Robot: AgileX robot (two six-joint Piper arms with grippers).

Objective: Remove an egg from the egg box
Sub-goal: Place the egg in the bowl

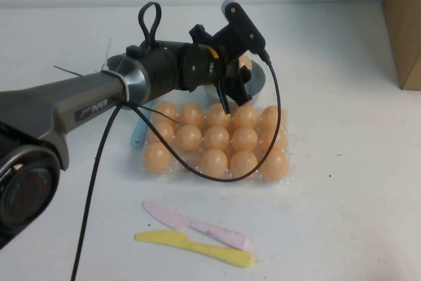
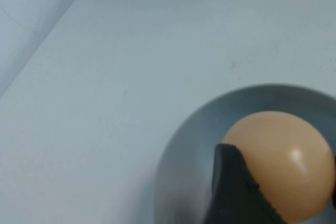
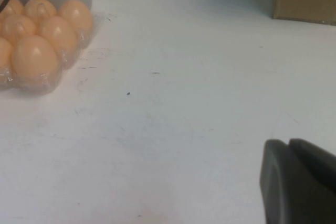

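Transfer step, late stage: egg (image 2: 278,163) already out of egg box (image 1: 281,177), held over grey bowl (image 2: 184,171) just behind the box. Left gripper (image 1: 231,94) above the bowl's near rim in high view, clamped on the egg; left wrist view shows one dark finger (image 2: 231,192) pressed against the shell w/ bowl floor right beneath, egg still held above the bowl. Egg box flat on table, rows of peach eggs left in it, second cup from left in the front row empty. Right gripper (image 3: 299,182) parked well to the right, low over bare table, fingers together, holding nothing. Cardboard box (image 1: 402,27) at far right, pink knife (image 1: 197,225) and yellow knife (image 1: 197,248) near front edge, blue utensil (image 1: 138,133) beside the box, none in the way. Next, by judgement: ease down till egg rests on bowl floor, open slowly, lift straight up w/o nudging it; smooth shell, may roll once freed.
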